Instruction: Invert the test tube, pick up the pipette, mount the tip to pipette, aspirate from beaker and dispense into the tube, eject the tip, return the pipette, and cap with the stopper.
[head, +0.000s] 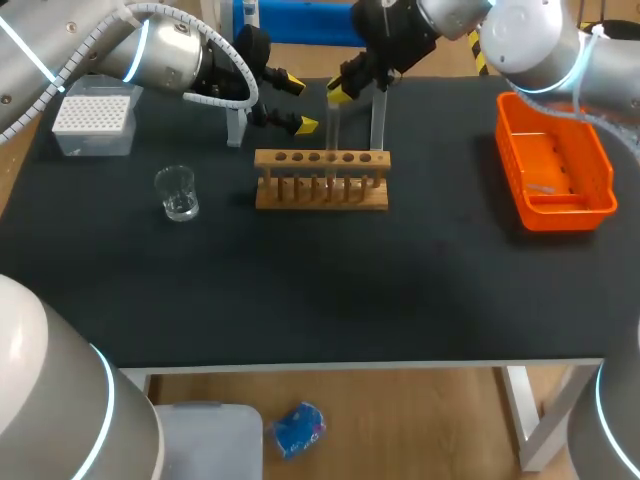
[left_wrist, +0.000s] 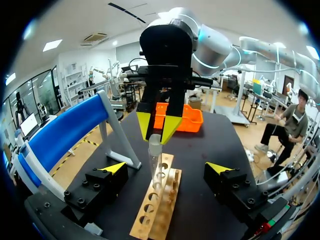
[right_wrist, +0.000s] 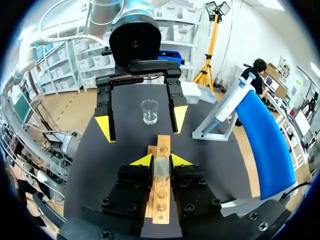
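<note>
A clear test tube (head: 333, 128) (left_wrist: 155, 162) stands upright over the wooden rack (head: 320, 182) (left_wrist: 156, 207) (right_wrist: 161, 197). My right gripper (head: 340, 96) (left_wrist: 159, 125) (right_wrist: 161, 161) is shut on the tube's (right_wrist: 161, 169) upper part from above. My left gripper (head: 297, 103) (left_wrist: 167, 170) (right_wrist: 141, 122) hangs open just left of the tube, its fingers to either side of it without touching. The blue pipette (left_wrist: 65, 135) (right_wrist: 260, 135) rests on its stand behind the rack. A glass beaker (head: 177, 192) (right_wrist: 149, 111) sits at the left. A white tip box (head: 93, 122) is at the far left.
An orange bin (head: 553, 165) (left_wrist: 180, 116) stands at the right of the black table (head: 330, 290). The pipette stand's legs (head: 378, 120) rise right behind the rack, close to both grippers.
</note>
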